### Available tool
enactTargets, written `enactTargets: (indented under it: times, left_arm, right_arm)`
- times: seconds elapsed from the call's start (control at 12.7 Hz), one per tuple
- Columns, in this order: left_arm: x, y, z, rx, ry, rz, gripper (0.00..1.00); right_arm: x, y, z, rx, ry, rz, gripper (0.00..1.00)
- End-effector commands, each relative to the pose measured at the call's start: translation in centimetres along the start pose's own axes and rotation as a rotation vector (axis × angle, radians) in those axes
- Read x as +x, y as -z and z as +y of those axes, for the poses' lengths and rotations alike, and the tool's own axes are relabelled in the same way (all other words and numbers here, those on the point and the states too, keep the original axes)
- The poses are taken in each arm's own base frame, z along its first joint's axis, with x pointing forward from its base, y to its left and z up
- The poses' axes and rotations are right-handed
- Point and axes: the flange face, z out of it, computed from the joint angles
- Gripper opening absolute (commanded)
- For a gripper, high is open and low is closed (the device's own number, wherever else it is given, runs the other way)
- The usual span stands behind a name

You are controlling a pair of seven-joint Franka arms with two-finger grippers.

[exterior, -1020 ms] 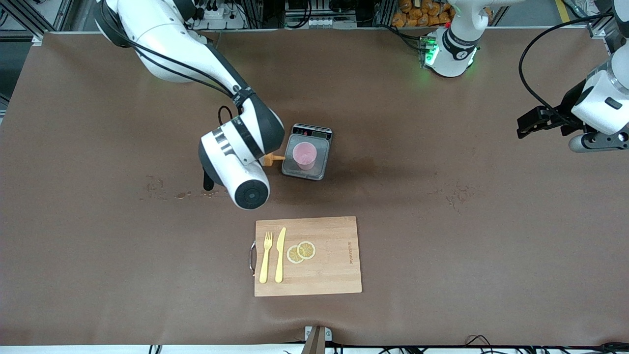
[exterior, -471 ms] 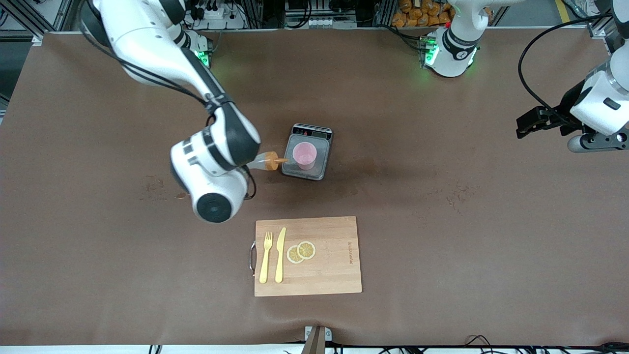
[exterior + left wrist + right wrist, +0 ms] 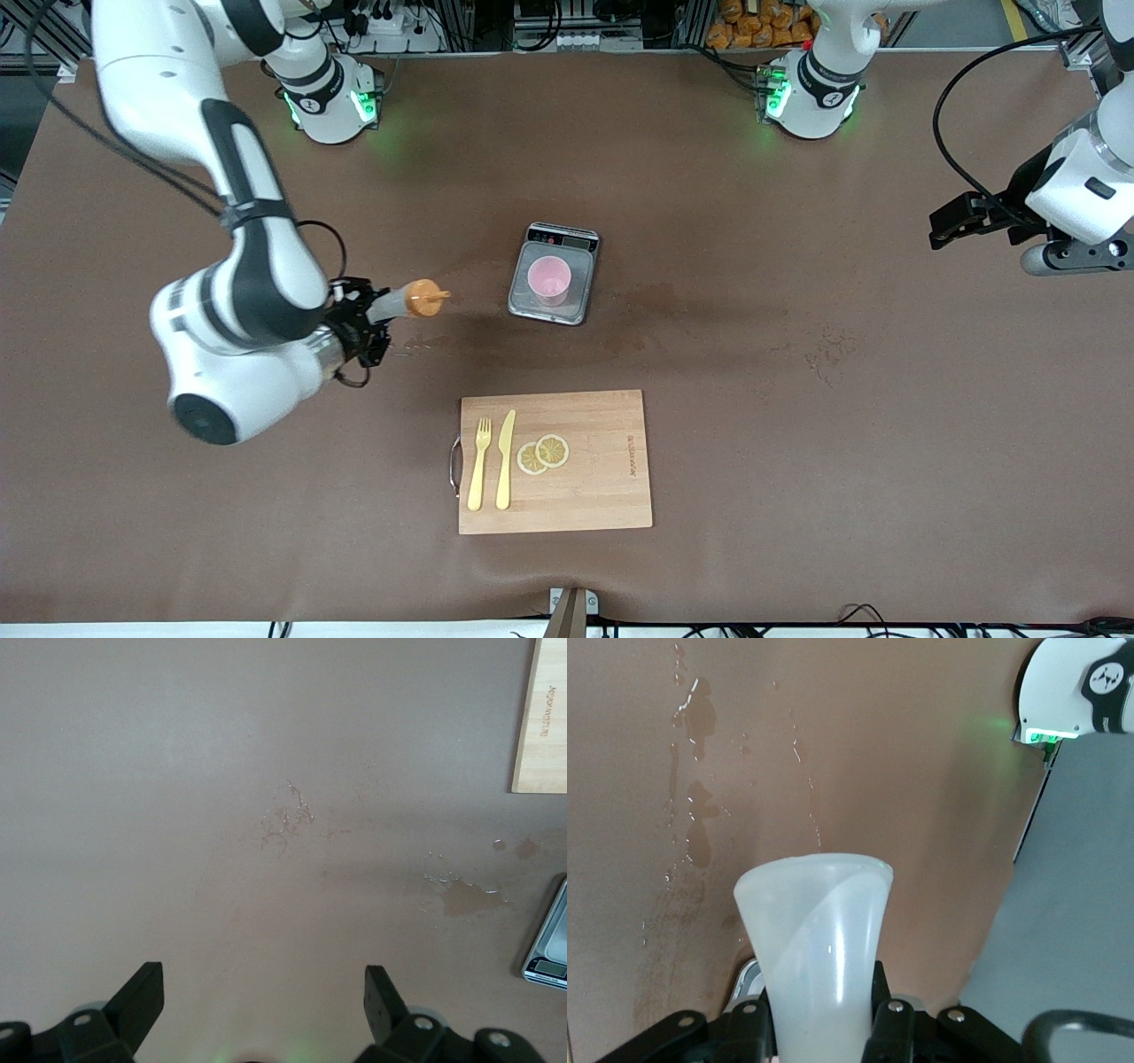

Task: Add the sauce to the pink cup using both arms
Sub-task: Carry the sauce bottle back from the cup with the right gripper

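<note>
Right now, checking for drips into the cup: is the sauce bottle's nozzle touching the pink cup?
Apart. The front view shows the sauce bottle, held in the right gripper, with bare table between its nozzle and the pink cup on the scale.

Sauce (image 3: 409,301) tilted sideways, orange cap toward pink cup (image 3: 549,280), well apart

A: Even, bright overhead light covers the tabletop (image 3: 797,443); soft shadows pool beside the scale (image 3: 555,273).

B: Wet streaks glint past the right pincer (image 3: 819,1028), whose bottle (image 3: 818,948) looks blurred up close. Green glow tints the tabletop below the left pincer (image 3: 261,1010).
</note>
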Motion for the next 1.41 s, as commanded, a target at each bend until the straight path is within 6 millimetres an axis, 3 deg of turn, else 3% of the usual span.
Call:
enactTargets:
  times: [0.0,0.16,0.24,0.39,0.71,0.94,1.1,1.33]
  left_arm:
    - [-0.6,0.3,0.0,-0.008,-0.017,0.004,1.0]
    - [-0.5,0.2,0.0,-0.008,-0.017,0.004,1.0]
    - [-0.5,0.2,0.0,-0.008,-0.016,0.004,1.0]
    - [-0.5,0.1,0.0,-0.008,-0.017,0.003,1.0]
    - [-0.5,-0.3,0.3,-0.006,-0.022,-0.003,1.0]
    - [-0.4,-0.5,0.3,-0.005,-0.022,-0.008,1.0]
    - [-0.4,-0.6,0.3,-0.007,-0.022,-0.009,1.0]
    - [-0.3,-0.9,0.3,-0.006,-0.022,-0.015,1.0]
  right_arm:
    - [5.0,2.4,2.0,-0.018,0.124,-0.148,0.38]
    - [11.1,3.3,2.8,-0.008,0.222,-0.297,0.38]
    - [13.1,3.4,3.0,0.004,0.247,-0.334,0.39]
    - [16.2,2.9,3.2,0.015,0.301,-0.376,0.41]
    - [26.3,1.2,4.3,0.091,0.431,-0.516,0.41]
    - [33.3,-1.2,4.5,0.15,0.484,-0.598,0.4]
    - [35.8,-2.6,4.2,0.175,0.496,-0.624,0.4]
    - [41.0,-6.7,3.3,0.227,0.543,-0.69,0.39]
